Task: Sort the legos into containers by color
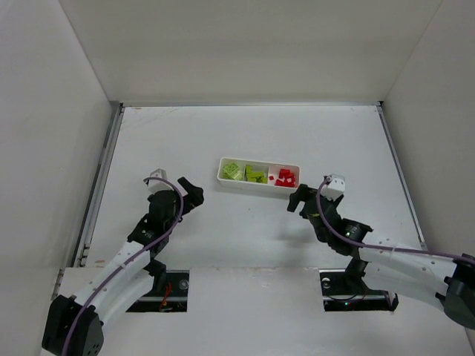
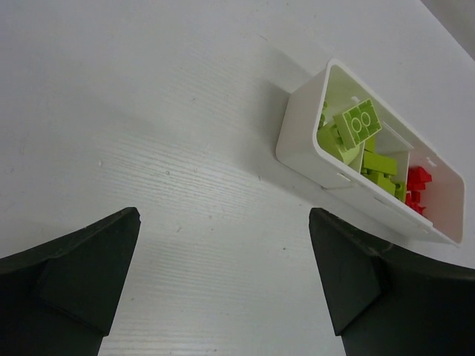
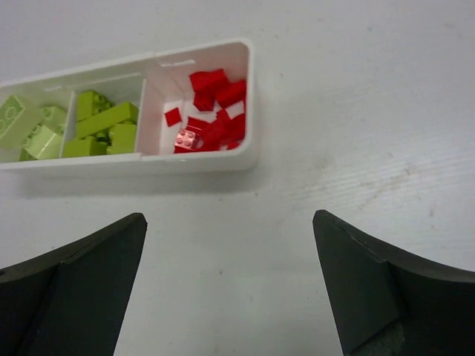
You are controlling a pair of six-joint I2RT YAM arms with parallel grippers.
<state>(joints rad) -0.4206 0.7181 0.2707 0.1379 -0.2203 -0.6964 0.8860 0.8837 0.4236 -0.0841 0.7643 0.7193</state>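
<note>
Currently left jaws and right jaws both stand wide, empty. Tray (image 1: 221,171) sits mid-bench, just beyond and between them. Green legos (image 1: 245,172) lie in its left and middle compartments, red legos (image 1: 285,178) in the right, nearest right jaws.

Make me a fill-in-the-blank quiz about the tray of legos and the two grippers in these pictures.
The white tray has ____ compartments. The compartment nearest the right gripper holds only legos coloured ____. The bricks in the other two compartments are ____. The left gripper and the right one both stand ____, holding nothing.
Missing words: three; red; green; open.
</note>
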